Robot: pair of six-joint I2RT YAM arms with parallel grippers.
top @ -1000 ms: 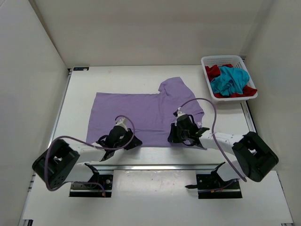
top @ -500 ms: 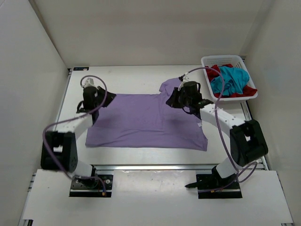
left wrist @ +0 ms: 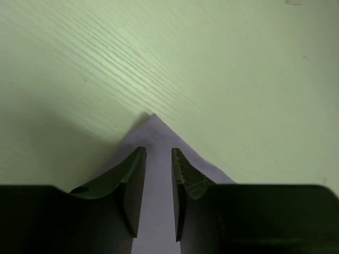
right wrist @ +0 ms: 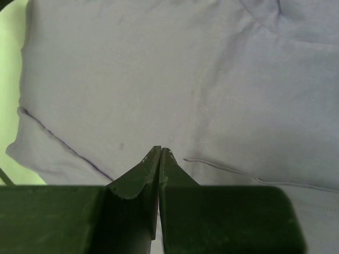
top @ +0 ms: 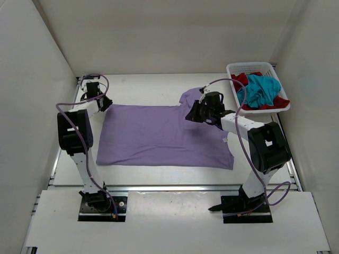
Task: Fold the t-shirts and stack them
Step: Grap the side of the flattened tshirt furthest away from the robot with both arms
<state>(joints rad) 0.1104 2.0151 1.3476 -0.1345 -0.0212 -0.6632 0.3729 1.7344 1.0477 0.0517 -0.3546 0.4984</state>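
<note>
The lavender t-shirt (top: 164, 135) lies spread flat on the white table (top: 143, 87). My left gripper (top: 104, 103) hovers at the shirt's far left corner (left wrist: 153, 120). In the left wrist view the left gripper (left wrist: 158, 151) is open, its jaws a little apart with the cloth lying flat under the gap. My right gripper (top: 192, 116) sits over the shirt's far right part, near the sleeve. In the right wrist view the right gripper (right wrist: 160, 149) is shut, with the lavender cloth (right wrist: 175, 79) flat below it and nothing visible between the fingers. The red t-shirt (top: 241, 80) and the teal t-shirt (top: 259, 90) lie bunched in the basket.
A white lattice basket (top: 249, 66) stands at the far right corner of the table. White walls close the table in at the left, back and right. Both arm bases are bolted at the near edge.
Both arms swung from the shirt's near hem to its far edge. The left arm then reached out to the far left corner and its jaws parted. The right gripper stayed shut.
</note>
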